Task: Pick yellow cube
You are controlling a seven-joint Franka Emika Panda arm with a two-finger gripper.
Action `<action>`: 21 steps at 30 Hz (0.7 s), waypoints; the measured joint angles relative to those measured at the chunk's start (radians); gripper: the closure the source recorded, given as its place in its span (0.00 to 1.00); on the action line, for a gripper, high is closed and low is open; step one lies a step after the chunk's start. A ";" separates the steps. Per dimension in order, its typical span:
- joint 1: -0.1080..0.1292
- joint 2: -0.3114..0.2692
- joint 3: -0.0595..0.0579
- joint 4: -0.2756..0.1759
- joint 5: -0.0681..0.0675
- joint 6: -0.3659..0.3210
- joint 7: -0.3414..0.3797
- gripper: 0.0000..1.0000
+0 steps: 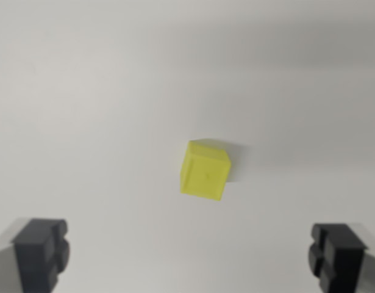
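Tool (190, 259) spread wide, yellow cube (204, 171) beyond, untouched.

Soft, even light fills the wrist view, leaving the white bench (102, 110) bright and without glare, though it dims to grey toward twelve and one o'clock. The yellow cube (205, 170) casts a faint shadow toward three o'clock. The whole frame is slightly blurred, most at the dark fingers (42, 251) near the lower corners.

No readable text, labels, numbers or signs anywhere in the wrist view; all visible surfaces are plain and unmarked.
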 joint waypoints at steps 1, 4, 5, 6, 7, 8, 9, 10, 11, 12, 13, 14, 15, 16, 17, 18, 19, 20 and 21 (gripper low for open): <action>0.000 0.000 0.000 0.000 0.000 0.000 0.000 0.00; 0.000 0.000 0.000 0.000 0.000 0.000 0.000 0.00; 0.000 -0.001 0.000 -0.002 0.000 0.001 0.001 0.00; -0.001 -0.002 0.000 -0.005 0.000 0.003 0.002 0.00; -0.001 -0.003 0.000 -0.010 0.000 0.006 0.004 0.00; -0.002 -0.004 0.000 -0.016 0.000 0.011 0.006 0.00; -0.002 -0.005 0.000 -0.023 0.000 0.018 0.007 0.00; -0.002 -0.006 0.000 -0.029 0.000 0.024 0.009 0.00; -0.003 -0.006 0.000 -0.037 0.001 0.031 0.011 0.00; -0.003 -0.007 0.000 -0.044 0.001 0.038 0.013 0.00; -0.004 -0.007 0.000 -0.051 0.001 0.045 0.014 0.00; -0.005 -0.007 0.000 -0.058 0.001 0.052 0.016 0.00; -0.005 -0.008 0.000 -0.065 0.002 0.059 0.018 0.00; -0.006 -0.008 0.000 -0.072 0.002 0.066 0.020 0.00; -0.006 -0.008 0.000 -0.079 0.002 0.073 0.021 0.00; -0.007 -0.008 0.000 -0.086 0.003 0.080 0.023 0.00; -0.007 -0.008 0.000 -0.093 0.003 0.087 0.025 0.00; -0.008 -0.007 0.000 -0.100 0.003 0.094 0.026 0.00; -0.008 -0.007 0.000 -0.106 0.003 0.101 0.028 0.00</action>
